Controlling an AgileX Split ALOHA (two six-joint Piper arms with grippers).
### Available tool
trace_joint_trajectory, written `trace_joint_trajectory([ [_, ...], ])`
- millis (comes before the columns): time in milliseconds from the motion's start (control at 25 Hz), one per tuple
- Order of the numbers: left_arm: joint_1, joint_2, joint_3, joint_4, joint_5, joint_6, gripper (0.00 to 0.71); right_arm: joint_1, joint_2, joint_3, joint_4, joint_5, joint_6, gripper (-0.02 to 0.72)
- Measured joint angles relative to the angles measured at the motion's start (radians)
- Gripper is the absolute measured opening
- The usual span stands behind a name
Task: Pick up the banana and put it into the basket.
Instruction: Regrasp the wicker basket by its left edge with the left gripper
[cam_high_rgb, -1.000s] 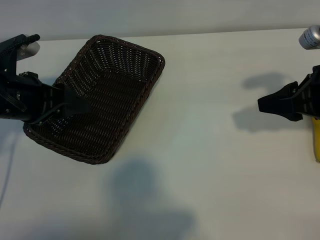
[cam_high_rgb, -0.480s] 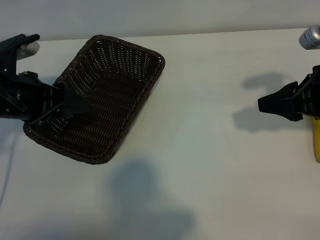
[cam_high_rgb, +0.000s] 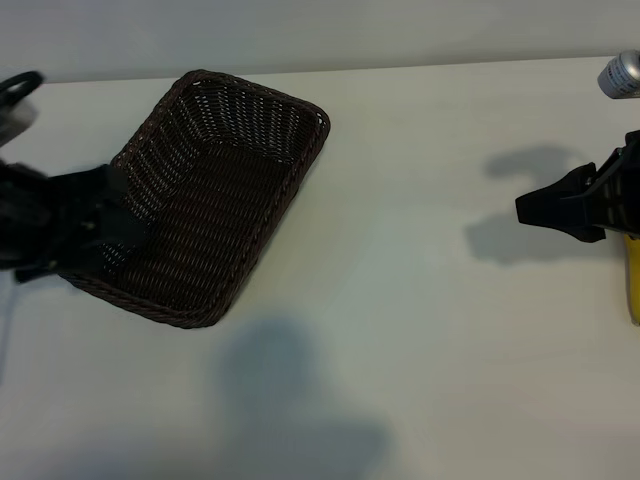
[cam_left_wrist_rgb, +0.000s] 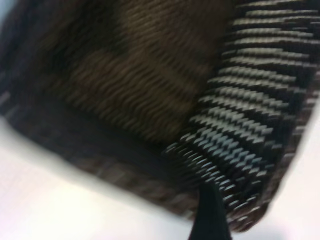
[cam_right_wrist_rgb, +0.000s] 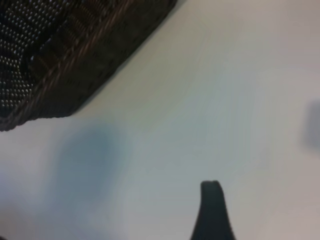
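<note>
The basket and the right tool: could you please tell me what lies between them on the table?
Nothing but bare table carrying the arm's shadow lies between the basket and the right tool, as the exterior view shows.

Basket (cam_high_rgb: 215, 190) on table (cam_high_rgb: 420, 350) at left, banana (cam_high_rgb: 633, 285) at far right edge, well apart

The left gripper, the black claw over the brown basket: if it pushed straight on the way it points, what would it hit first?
Most likely the woven floor of the dark brown wicker basket. The left gripper points down into it over the near rim, though depth is hard to judge.
</note>
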Motion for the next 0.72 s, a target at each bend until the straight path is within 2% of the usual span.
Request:
trace_joint_trajectory([
  [160,0.000,-0.037,0.000,0.095,0.064,-0.248,0.558,0.000,0.000,0.000,0.000,0.000,0.000,0.525],
  [400,0.000,-0.041,0.000,0.119,0.082,-0.465,0.558,0.000,0.000,0.000,0.000,0.000,0.000,0.525],
  [720,0.000,-0.037,0.000,0.243,0.102,-0.707,0.558,0.000,0.000,0.000,0.000,0.000,0.015,0.525],
])
